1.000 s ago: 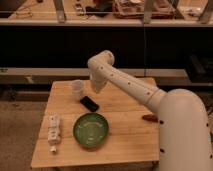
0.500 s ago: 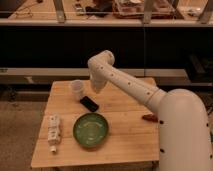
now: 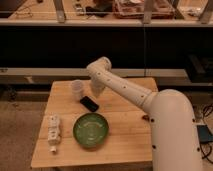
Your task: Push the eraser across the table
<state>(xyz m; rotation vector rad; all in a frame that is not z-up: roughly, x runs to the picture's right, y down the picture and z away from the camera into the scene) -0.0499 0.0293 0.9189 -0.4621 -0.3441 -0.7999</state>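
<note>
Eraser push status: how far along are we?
Done: nothing yet; the approach is still under way. The gripper hangs low over the table, just behind the eraser and beside the cup. In hand: lining up on the eraser; contact can't be confirmed. Left: the push itself, since the eraser lies mid-table between the cup and the green bowl.

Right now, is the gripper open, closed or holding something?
Gripper: cannot be told. It is low over the table, just behind the eraser and beside the pale cup.
</note>
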